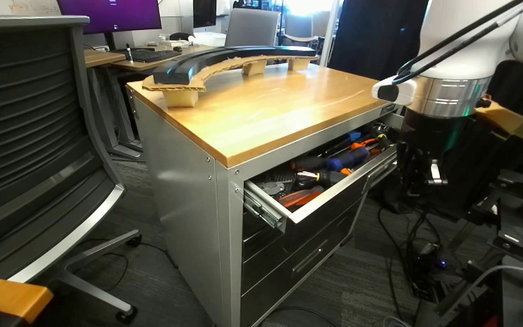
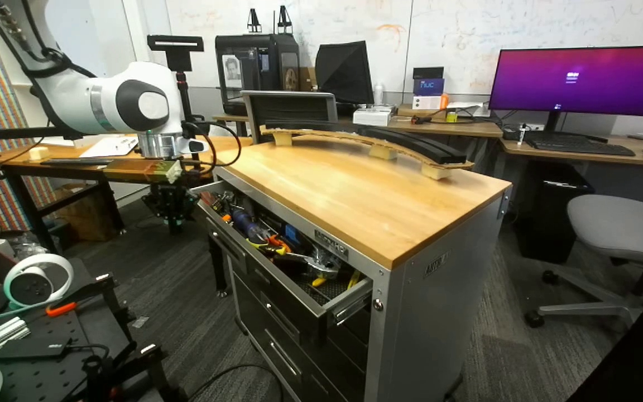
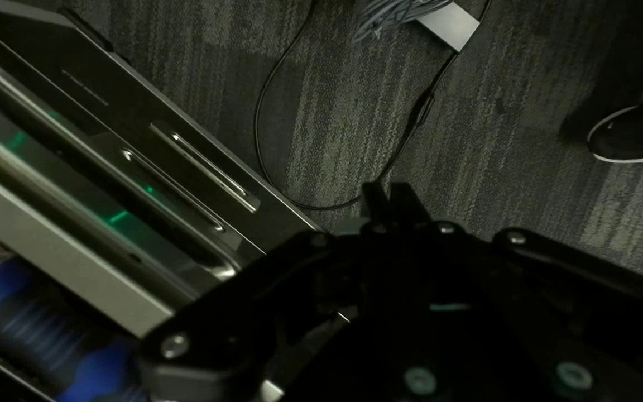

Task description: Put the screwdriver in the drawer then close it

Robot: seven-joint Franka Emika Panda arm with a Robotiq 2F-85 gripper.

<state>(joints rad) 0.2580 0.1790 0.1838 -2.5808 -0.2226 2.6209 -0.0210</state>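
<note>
The drawer (image 1: 343,186) is the open top drawer of the grey cabinet. It also shows open in an exterior view (image 2: 260,262), with its rim in the wrist view (image 3: 65,254). Mixed tools lie inside, some with blue or orange handles. A black handle with a yellow patch (image 1: 329,177) lies among them; I cannot tell for certain whether it is the screwdriver. My gripper (image 3: 391,195) is slightly open, with its fingertips close together and nothing visible between them. It hangs outside the drawer, in front of one end of the drawer's front, in both exterior views (image 1: 413,188) (image 2: 173,226).
The cabinet's wooden top (image 1: 279,118) carries a curved black piece on cardboard (image 1: 243,61). Lower drawers (image 1: 307,254) are shut. A black cable (image 3: 260,111) lies on the floor. A person's shoe (image 3: 634,134) shows in the wrist view. An office chair (image 1: 30,136) stands beside the cabinet.
</note>
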